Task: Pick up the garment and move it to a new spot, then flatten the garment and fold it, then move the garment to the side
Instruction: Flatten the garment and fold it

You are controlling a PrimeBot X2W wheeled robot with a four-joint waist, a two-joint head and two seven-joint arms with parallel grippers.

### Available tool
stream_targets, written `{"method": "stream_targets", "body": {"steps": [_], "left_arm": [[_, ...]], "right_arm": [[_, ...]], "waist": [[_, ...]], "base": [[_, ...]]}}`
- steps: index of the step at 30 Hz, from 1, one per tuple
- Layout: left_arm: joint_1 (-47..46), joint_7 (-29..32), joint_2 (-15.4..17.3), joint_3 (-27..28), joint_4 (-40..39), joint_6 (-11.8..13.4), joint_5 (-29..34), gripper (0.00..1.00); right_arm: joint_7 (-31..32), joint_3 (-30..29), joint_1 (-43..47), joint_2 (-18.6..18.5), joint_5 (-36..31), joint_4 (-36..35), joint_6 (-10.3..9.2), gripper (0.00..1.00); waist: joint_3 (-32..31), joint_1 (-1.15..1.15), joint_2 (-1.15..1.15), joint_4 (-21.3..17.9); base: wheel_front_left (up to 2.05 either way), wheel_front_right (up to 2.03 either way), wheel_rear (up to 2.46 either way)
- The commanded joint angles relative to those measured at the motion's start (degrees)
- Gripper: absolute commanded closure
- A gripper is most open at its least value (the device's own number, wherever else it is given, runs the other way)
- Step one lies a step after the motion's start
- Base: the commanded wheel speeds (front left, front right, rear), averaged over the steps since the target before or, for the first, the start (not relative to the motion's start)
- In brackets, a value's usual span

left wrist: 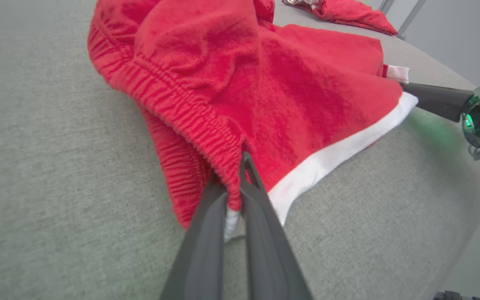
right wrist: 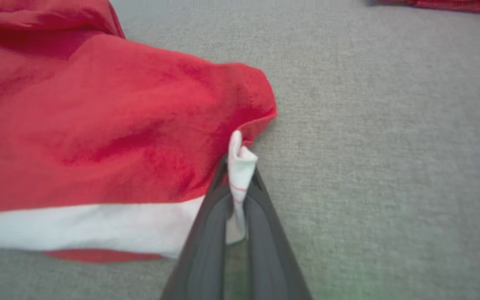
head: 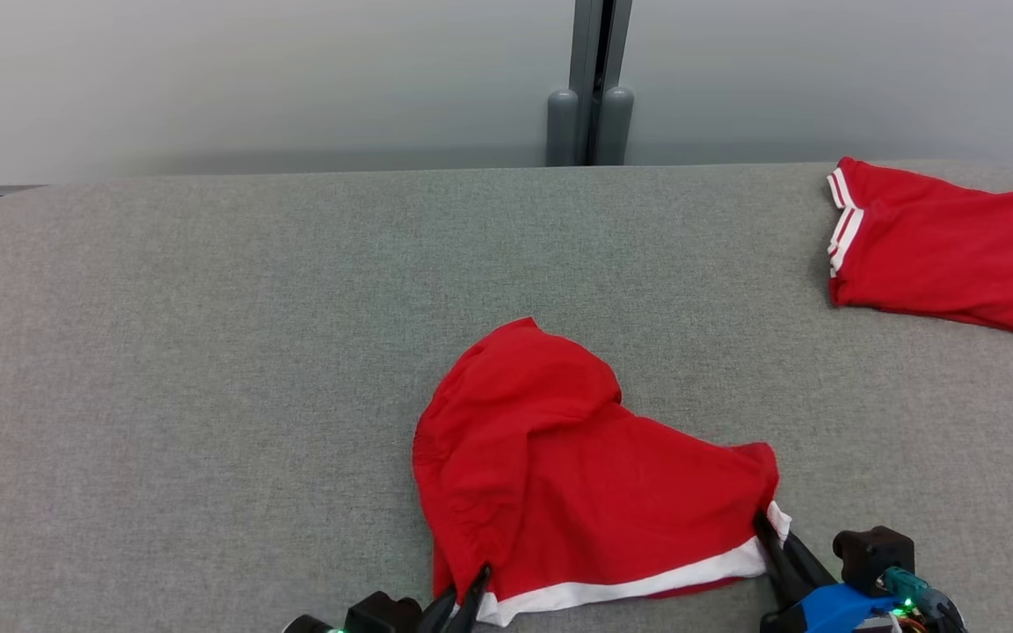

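The garment (head: 577, 475) is a pair of red shorts with a white hem band, lying bunched on the grey table (head: 207, 352) near its front edge. My left gripper (head: 470, 587) is shut on the garment's near left corner, where the ribbed waistband (left wrist: 190, 116) meets the hem. My right gripper (head: 768, 527) is shut on the near right corner, with a fold of white hem (right wrist: 240, 166) pinched between its fingers. The white band (head: 630, 587) runs between the two grippers. In the left wrist view the right gripper's dark fingers (left wrist: 436, 100) reach the far corner.
A second red garment (head: 946, 246) with white stripes lies at the table's far right edge. A grey post (head: 590, 88) stands behind the table against a pale wall. Bare grey table stretches to the left and behind the shorts.
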Motion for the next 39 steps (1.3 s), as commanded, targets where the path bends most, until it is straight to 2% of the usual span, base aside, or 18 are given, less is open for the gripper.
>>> {"method": "stream_targets", "body": {"steps": [1,8,12,14,15,16,22,27,28,29,30,35,39], "left_arm": [[-0.7,-0.1,0.0,0.6,-1.3,-0.1,-1.0,1.00],[-3.1,-0.2,1.2,6.2,-8.9,-0.1,-5.2,1.00],[-7.4,-0.1,2.1,9.0,-12.0,-0.1,-7.1,1.00],[-10.7,-0.1,2.6,10.0,-12.7,-0.1,-8.6,1.00],[-14.8,-0.1,3.3,10.9,-12.9,-0.1,-9.9,1.00],[-17.1,-0.2,3.5,11.2,-12.8,-0.1,-11.0,1.00],[-34.8,-0.1,7.5,10.0,-9.3,-0.1,-16.4,1.00],[-51.6,0.8,10.3,6.9,-6.2,-0.1,-19.8,1.00],[-51.6,0.8,10.3,6.9,-6.2,-0.1,-19.8,1.00],[-58.2,1.2,11.0,5.2,-5.0,-0.1,-20.9,1.00],[-58.2,1.2,11.0,5.2,-5.0,-0.1,-20.9,1.00],[-72.1,0.8,11.4,2.2,-0.8,-0.1,-23.8,1.00],[-78.8,0.3,11.4,-0.8,1.2,-0.1,-25.8,1.00]], "right_arm": [[0.2,0.7,0.9,-0.4,0.9,-2.3,0.14,1.00],[0.2,1.3,-1.3,-1.3,5.1,-12.0,0.09,1.00],[0.2,3.7,-6.1,-2.3,6.0,-15.1,0.09,1.00],[0.2,4.3,-9.6,-1.8,8.8,-15.3,0.09,1.00],[0.2,4.8,-14.3,-1.4,12.8,-14.8,0.09,1.00],[0.2,5.8,-17.1,-2.1,13.5,-14.5,0.09,1.00],[2.2,10.1,-36.8,-4.2,14.8,-9.4,0.09,1.00],[3.4,9.4,-54.0,-3.0,16.7,-2.0,0.09,1.00],[3.4,9.4,-54.0,-3.0,16.7,-2.0,0.09,1.00],[3.1,9.5,-60.5,-2.9,16.2,0.8,0.09,1.00],[3.1,9.5,-60.5,-2.9,16.2,0.8,0.09,1.00],[1.9,7.4,-73.0,-2.5,16.9,7.4,0.09,1.00],[1.1,7.9,-79.2,-3.0,17.5,10.6,0.09,1.00]], "waist": [[0.1,0.00,0.00,-0.1],[0.2,0.00,0.00,-0.5],[0.7,0.00,0.00,-0.5],[1.3,0.00,0.00,-0.4],[2.3,0.00,0.00,-0.4],[2.8,0.00,0.00,-0.3],[8.0,0.00,0.00,-0.7],[12.9,0.00,0.00,-1.6],[12.9,0.00,0.00,-1.6],[14.6,0.00,0.00,-1.9],[14.6,0.00,0.00,-1.9],[17.4,0.00,0.00,-2.1],[18.8,0.00,0.00,-1.9]], "base": [[0.00,0.00,0.00],[0.00,0.00,0.00],[0.00,0.00,0.00],[0.00,0.00,0.00],[0.00,0.00,0.00],[0.00,0.00,0.00],[0.00,0.00,0.00],[0.00,0.00,0.00],[0.00,0.00,0.00],[0.00,0.00,0.00],[0.00,0.00,0.00],[0.00,0.00,0.00],[0.00,0.00,0.00]]}}
